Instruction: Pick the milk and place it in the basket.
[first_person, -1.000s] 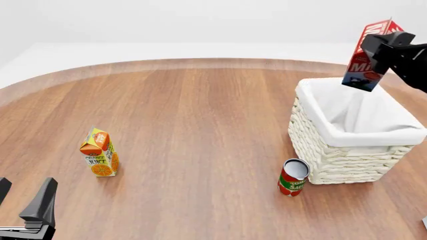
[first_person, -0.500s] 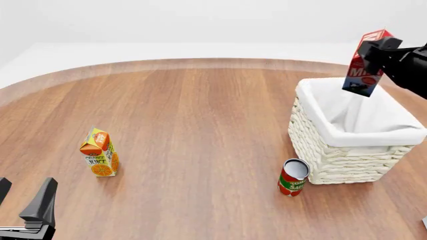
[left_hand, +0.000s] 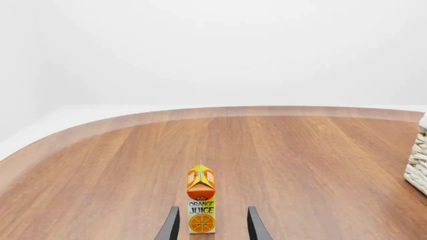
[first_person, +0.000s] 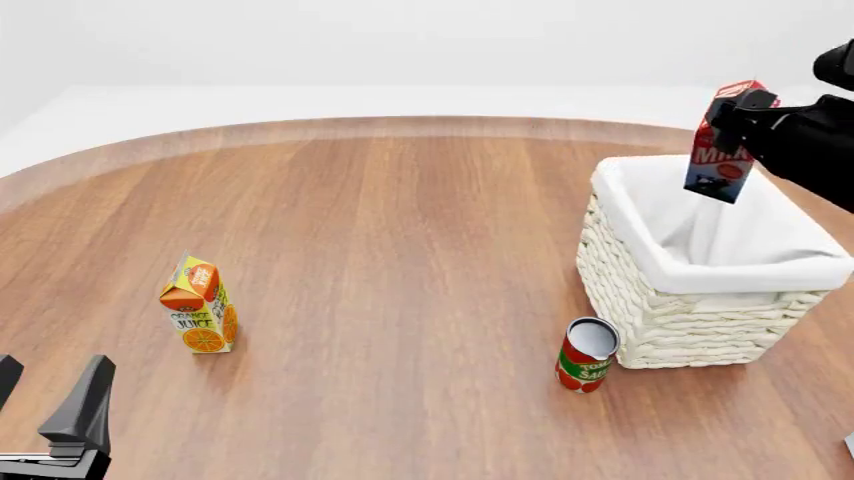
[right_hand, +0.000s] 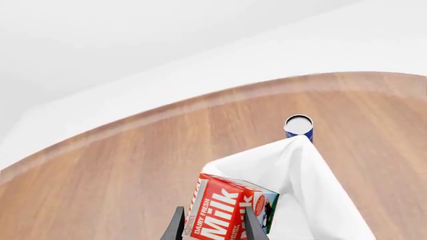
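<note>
Now held the milk (first_person: 722, 143) in the air over the far part of the basket (first_person: 667, 310), clamped between the two fingers of the right hand (first_person: 742, 125). Was tilted, with the long axis leaning from vertical: gable top up and toward the right, dark base band down and toward the left, pointing into the basket. Did not touch the lining. In the right wrist view showed the milk (right_hand: 230, 212) between the dark fingers (right_hand: 177, 227), white "Milk" lettering running across the long axis.

Compared with one second ago, had moved a little lower and farther back over the basket, and looked smaller in the front view. Had also turned the right arm, so more of its dark body covered the carton's right side. Had not moved the left hand (first_person: 47, 405), the juice carton (first_person: 199, 306) or the can (first_person: 586, 354).

Rested low at the near left of the counter (first_person: 400, 220), the left hand with fingers apart and nothing between them; in the left wrist view was seen the juice carton (left_hand: 201, 200) standing upright beyond the fingertips.

Was a rectangular basket of off-white woven wicker, with smooth white cloth folded over the rim. Was brown wood grain on the counter, with a rounded far edge. Stood a red cylinder can just beside the basket's near left corner.
</note>
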